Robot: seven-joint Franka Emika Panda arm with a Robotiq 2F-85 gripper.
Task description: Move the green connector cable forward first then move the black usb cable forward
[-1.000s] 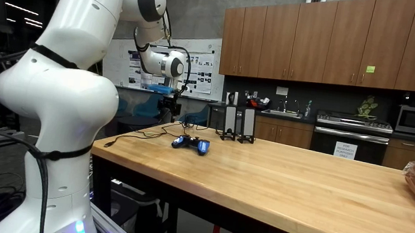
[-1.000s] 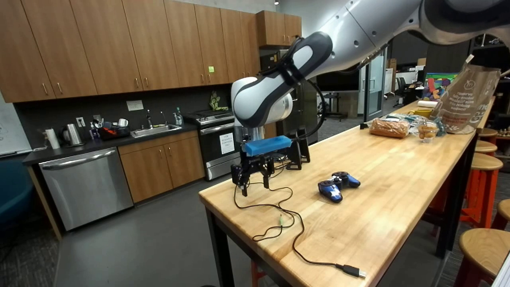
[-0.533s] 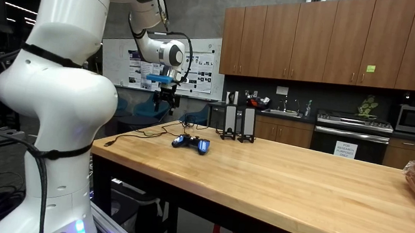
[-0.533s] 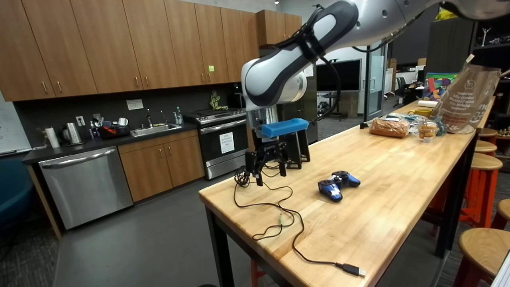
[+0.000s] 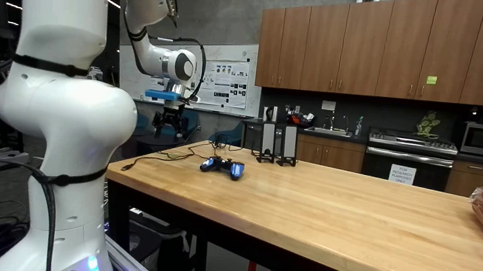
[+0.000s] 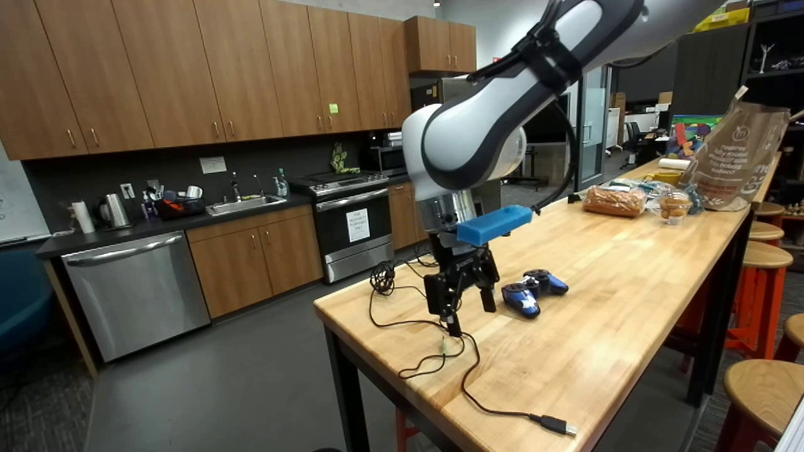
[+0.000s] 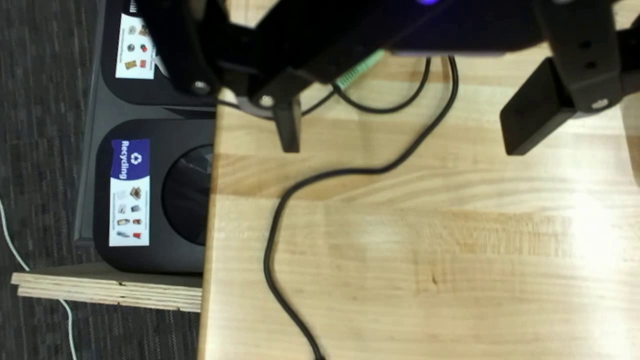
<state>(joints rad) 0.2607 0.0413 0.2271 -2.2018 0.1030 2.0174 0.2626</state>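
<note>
The pincer (image 7: 403, 142) is held above the surface (image 6: 609, 307) with its fingers (image 7: 536, 112) spread wide and nothing gripped. The green connector (image 6: 443, 345) is seen on the surface, below the pincer and a little to one side of it; in the wrist view it is partly covered by the pincer's body. The black usb cable (image 7: 268, 255) is seen to pass beneath the gap, and its plug (image 6: 553, 425) is placed well away from the pincer.

The step in hand is judged to be reaching for the black usb cable. The pincer is best shifted towards the plug until the cable is centred under it, then turned so that the cable is straddled crosswise. It should be lowered almost to the surface, since the piece is thin, or the black usb cable may not be caught.

Below the pincer, past the surface's edge, a recycling bin (image 7: 156, 195) is seen; what is held inside cannot be told. Far beyond the pincer, in an exterior view, what may be baked goods (image 6: 673, 205) are held in a clear tub (image 6: 674, 220); the contents of a paper bag (image 6: 722, 160) are hidden.
</note>
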